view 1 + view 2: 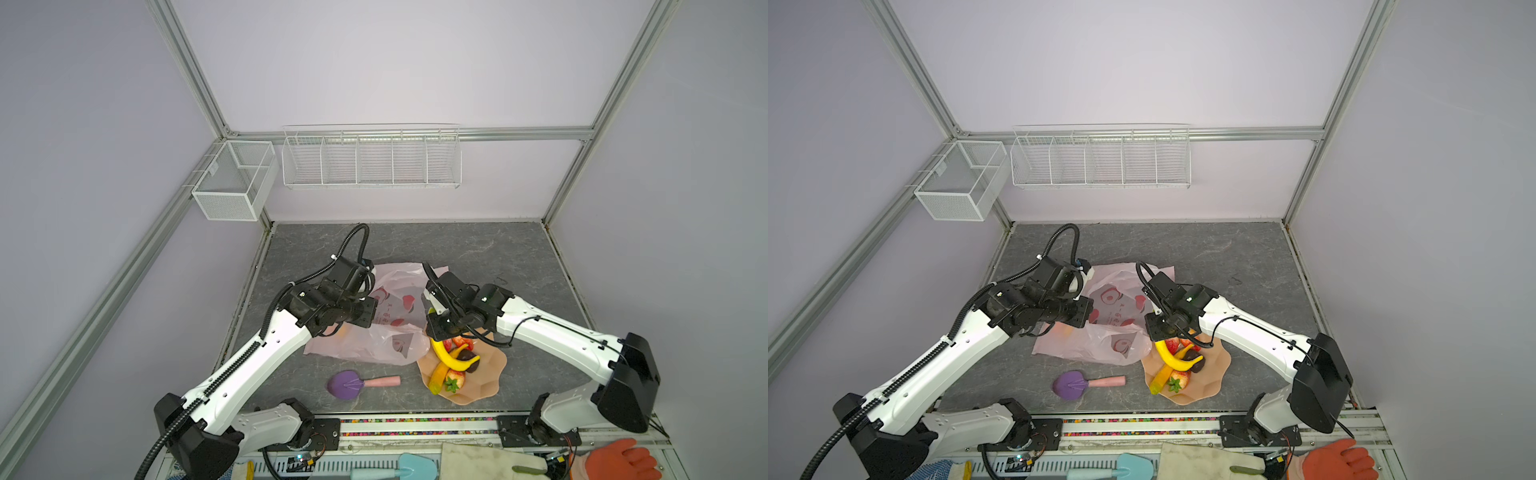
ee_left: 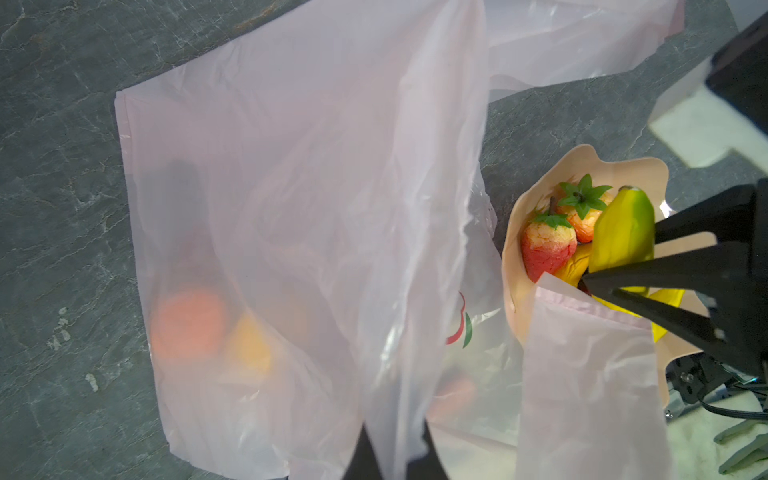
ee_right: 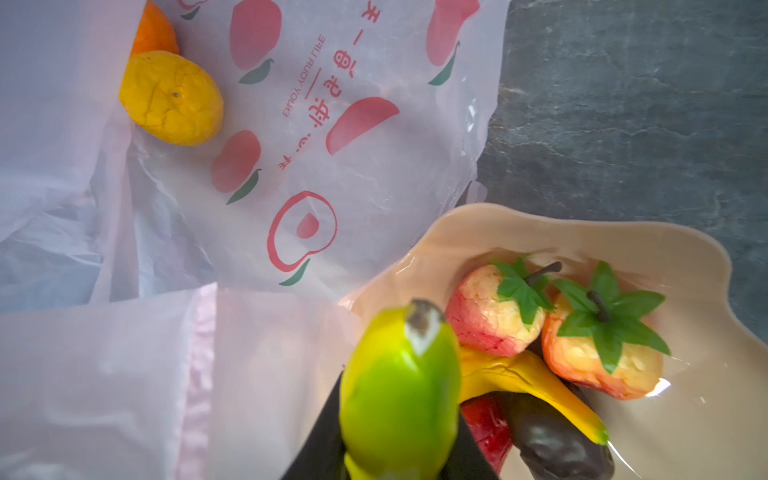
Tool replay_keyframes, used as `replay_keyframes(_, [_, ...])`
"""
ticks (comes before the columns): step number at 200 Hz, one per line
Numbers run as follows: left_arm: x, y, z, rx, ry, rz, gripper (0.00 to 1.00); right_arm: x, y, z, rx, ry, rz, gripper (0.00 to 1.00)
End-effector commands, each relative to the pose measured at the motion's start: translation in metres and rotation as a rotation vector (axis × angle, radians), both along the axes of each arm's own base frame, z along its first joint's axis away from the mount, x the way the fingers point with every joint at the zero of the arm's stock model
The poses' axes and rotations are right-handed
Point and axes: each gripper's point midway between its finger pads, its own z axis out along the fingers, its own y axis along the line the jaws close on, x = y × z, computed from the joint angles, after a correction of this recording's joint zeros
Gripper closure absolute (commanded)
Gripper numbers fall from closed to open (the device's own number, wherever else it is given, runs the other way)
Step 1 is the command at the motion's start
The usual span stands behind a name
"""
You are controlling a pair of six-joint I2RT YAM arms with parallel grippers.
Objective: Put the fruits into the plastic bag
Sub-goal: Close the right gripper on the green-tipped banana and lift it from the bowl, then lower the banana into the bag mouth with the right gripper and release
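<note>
Nearest the base rail we note an orange glove [image 1: 619, 461]. On the grey table [image 1: 478, 257] beyond it lies a purple scoop [image 1: 347, 384], apart from everything else. To its right stands the peach bowl [image 1: 478, 395], holding strawberries [image 3: 490, 320], a dark piece [image 3: 552, 440] and a loose banana [image 1: 438, 378].

The right gripper [image 3: 399, 407] sits over the bowl's far edge — its fingers pinch a second banana [image 3: 399, 374] near the green tip, one finger on each side. The rest of that banana curves over the fruit in the bowl.

The plastic bag [image 1: 399, 299] lies crumpled on the table just left of the bowl, its edge touching the bowl's rim. Inside it we see an orange [image 3: 153, 33] and a yellow-orange piece [image 3: 172, 97], side by side and touching. The left gripper [image 2: 395, 432] is over the bag's left part — its fingers are pressed together on a fold of the bag's film, holding that fold up off the table.

On the far wall hangs a wire rack [image 1: 372, 160] and, on the left wall, a mesh basket [image 1: 235, 180].
</note>
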Motion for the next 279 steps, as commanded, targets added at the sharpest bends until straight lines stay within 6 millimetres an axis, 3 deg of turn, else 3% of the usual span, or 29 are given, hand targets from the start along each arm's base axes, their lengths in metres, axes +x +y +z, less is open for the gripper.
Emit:
replay_keyframes(1, [0.003, -0.003, 0.009, -0.012, -0.015, -0.007, 1.0, -0.009, 0.011, -0.001, 0.051, 0.019, 0.027, 0.78])
replay_keyframes(55, [0.0, -0.004, 0.009, -0.016, -0.014, -0.028, 1.0, 0.001, 0.026, -0.004, 0.071, 0.018, 0.028, 0.78])
replay_keyframes(150, [-0.01, -0.007, 0.007, -0.02, -0.009, -0.099, 1.0, 0.057, 0.064, 0.003, 0.133, 0.07, -0.013, 0.79])
replay_keyframes(206, [-0.014, -0.009, 0.0, -0.012, -0.006, -0.13, 1.0, 0.079, 0.086, 0.002, 0.219, 0.132, -0.102, 0.79])
replay_keyframes(279, [-0.006, -0.013, 0.005, -0.002, -0.017, -0.131, 1.0, 0.084, 0.104, 0.006, 0.37, 0.266, -0.302, 0.79])
